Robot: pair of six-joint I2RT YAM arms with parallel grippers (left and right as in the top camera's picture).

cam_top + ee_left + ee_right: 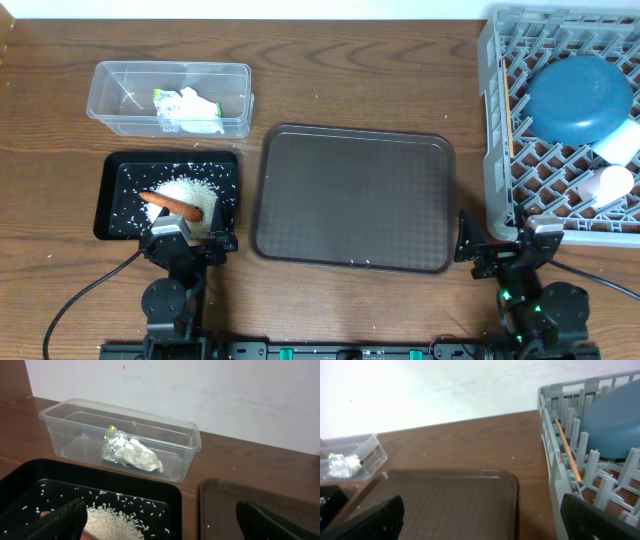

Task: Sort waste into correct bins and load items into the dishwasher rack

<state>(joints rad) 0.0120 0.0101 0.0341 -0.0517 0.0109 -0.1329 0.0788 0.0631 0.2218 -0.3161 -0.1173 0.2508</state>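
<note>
Brown wooden table [350,80]. Your left gripper [190,240] and right gripper [505,245] rest wide open, empty. The carrot [170,205] lies on rice [192,188] in the black tray [170,156]; likely firm and slick, so pinch its middle.

left gripper [190,238]: jaws spread wide, raised | right gripper [500,248]: jaws spread wide, raised

Wooden table [380,80], white wall [200,390]

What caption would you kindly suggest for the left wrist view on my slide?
Clear plastic tub holding a crumpled piece of foil and wrapper, behind the black tray of rice.
</note>
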